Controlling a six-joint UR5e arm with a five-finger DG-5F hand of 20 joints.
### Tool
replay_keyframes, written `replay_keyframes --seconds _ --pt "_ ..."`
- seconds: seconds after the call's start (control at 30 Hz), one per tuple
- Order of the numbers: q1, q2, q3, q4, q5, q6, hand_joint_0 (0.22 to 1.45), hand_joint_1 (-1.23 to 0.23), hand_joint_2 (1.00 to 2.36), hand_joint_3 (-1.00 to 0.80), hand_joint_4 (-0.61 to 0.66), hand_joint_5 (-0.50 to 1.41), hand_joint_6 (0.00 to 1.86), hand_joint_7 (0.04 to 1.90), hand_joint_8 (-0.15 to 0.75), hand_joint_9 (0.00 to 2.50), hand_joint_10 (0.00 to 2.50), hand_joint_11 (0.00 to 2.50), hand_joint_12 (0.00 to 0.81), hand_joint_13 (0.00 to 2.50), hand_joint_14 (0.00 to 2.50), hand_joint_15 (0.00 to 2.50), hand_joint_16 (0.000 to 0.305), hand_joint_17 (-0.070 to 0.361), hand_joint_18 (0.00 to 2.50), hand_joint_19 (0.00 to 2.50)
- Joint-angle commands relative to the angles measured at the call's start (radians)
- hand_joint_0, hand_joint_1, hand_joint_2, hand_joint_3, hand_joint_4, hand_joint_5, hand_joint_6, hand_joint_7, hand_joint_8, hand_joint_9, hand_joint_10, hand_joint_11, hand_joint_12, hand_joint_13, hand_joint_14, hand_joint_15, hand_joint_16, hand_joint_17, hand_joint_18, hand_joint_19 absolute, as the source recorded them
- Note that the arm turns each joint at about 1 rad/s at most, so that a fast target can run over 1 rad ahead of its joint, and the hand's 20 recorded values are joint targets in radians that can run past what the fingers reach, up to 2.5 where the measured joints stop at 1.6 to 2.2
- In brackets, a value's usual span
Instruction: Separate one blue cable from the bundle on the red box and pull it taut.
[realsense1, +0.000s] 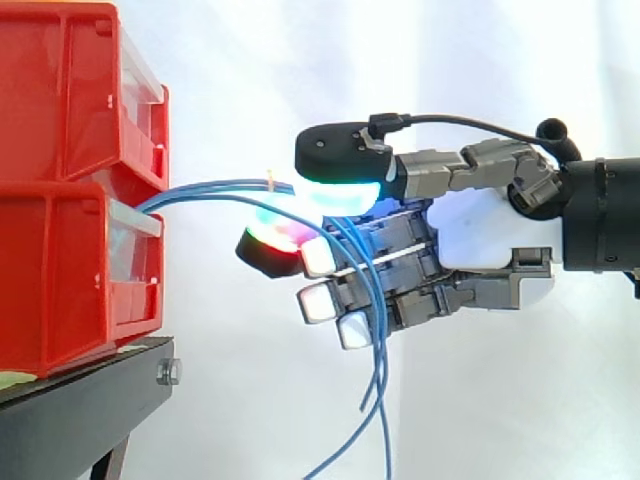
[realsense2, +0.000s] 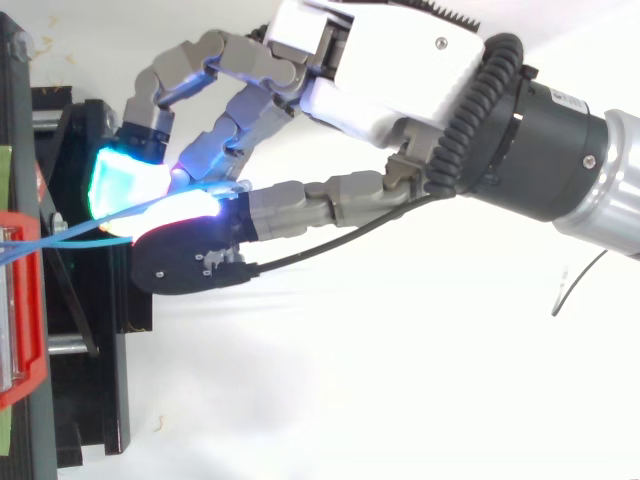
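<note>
I see the hand (realsense1: 490, 235) at centre right of the side view, reaching towards the left. Its thumb lies across the top and one finger comes up from below. Their glowing pads (realsense1: 340, 192), green-cyan above and red-green beneath, are closed together on the blue cables (realsense1: 200, 192), so it is pinching them. I cannot tell how many strands sit inside the pinch. The other fingers are curled in under the palm, white pads facing left.

In the top view the hand (realsense2: 400, 70) comes in from the upper right, and its lit pads meet left of centre.

From the pinch the cables run left in a nearly straight, slightly arched line into the top of the lower of the two stacked red bins (realsense1: 50, 270). To the right of the pinch, their loose lengths drop past the curled fingers to the bottom edge.

The bins sit on the black stand (realsense1: 80, 400) at lower left, with the white curtain (realsense1: 300, 60) behind.
</note>
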Motion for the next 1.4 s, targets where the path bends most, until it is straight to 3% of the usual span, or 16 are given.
replay_keyframes --seconds 0.0,0.5,0.93,1.17,1.37 --pt "0.002 0.000 0.000 -0.018 0.001 0.006 0.63 -0.87 1.02 -0.24 0.12 -0.06 0.93 0.82 0.271 1.02 0.02 0.51 0.389 0.89 0.02 0.58 0.052 0.116 0.81 0.62" --pt "0.002 0.002 0.000 -0.033 -0.002 0.021 0.55 -0.65 1.01 -0.28 0.14 -0.05 0.90 0.87 0.323 1.07 0.02 0.45 0.449 0.91 0.02 0.56 0.065 0.146 0.83 0.64" --pt "0.002 0.002 0.002 -0.035 -0.002 0.021 0.53 -0.75 1.00 -0.22 0.15 -0.05 0.90 0.84 0.352 1.03 0.01 0.41 0.493 0.93 0.02 0.55 0.075 0.168 0.88 0.62" --pt "0.000 0.002 0.007 -0.050 -0.011 0.024 0.49 -0.75 1.01 -0.40 0.15 -0.07 0.90 0.81 0.298 0.96 0.02 0.44 0.424 0.84 0.02 0.57 0.059 0.133 0.75 0.67" --pt "-0.003 0.002 0.022 -0.093 -0.020 0.035 0.52 -0.69 1.01 -0.40 0.14 -0.07 0.90 0.83 0.290 0.97 0.02 0.44 0.413 0.84 0.02 0.57 0.056 0.127 0.74 0.68"
